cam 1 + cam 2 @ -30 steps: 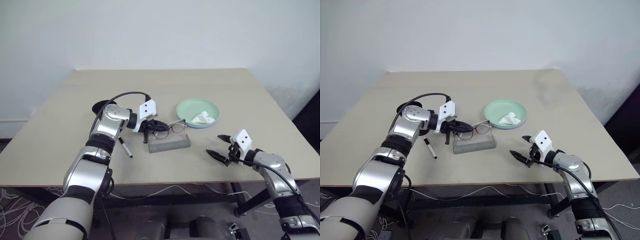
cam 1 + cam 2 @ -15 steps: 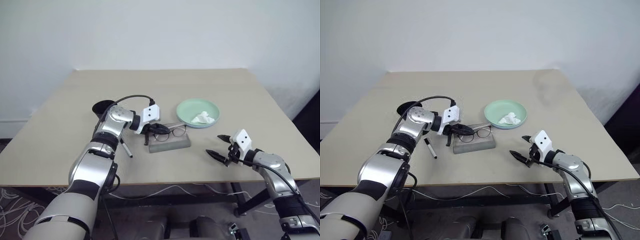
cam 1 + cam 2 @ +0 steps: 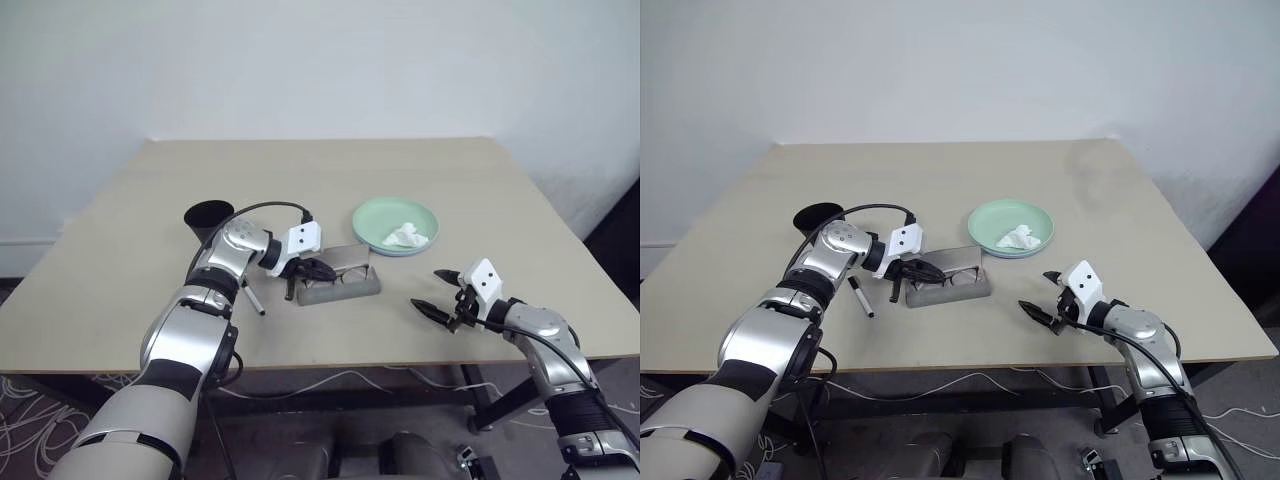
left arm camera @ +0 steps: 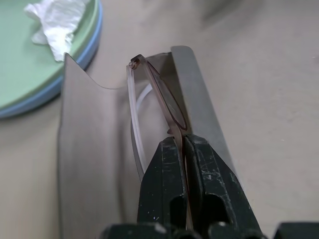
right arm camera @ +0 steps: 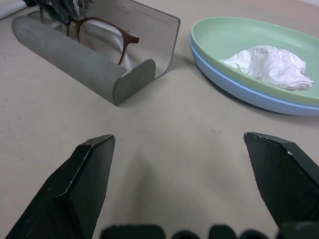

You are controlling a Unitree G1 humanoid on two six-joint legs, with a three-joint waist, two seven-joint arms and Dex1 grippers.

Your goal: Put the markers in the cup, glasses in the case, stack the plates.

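My left gripper (image 3: 314, 271) is shut on the dark-framed glasses (image 4: 160, 94), which stand inside the open grey case (image 3: 340, 286). In the right wrist view the glasses (image 5: 102, 34) sit between the case's trough (image 5: 70, 56) and its raised lid. A marker (image 3: 254, 298) lies on the table just left of the case. Behind my left arm stands the black cup (image 3: 207, 215). The mint green plate (image 3: 385, 216) rests on the light blue plate (image 5: 259, 98). My right gripper (image 3: 428, 290) hovers open and empty to the right of the case, near the table's front.
A crumpled white tissue (image 3: 406, 236) lies in the green plate. The beige table (image 3: 330, 170) has its front edge just below my right gripper, and a white wall runs behind it. Cables trail on the floor under the front edge.
My left gripper has lowered the glasses from above the case down into it, and the left arm has uncovered more of the cup. The right arm has not moved.
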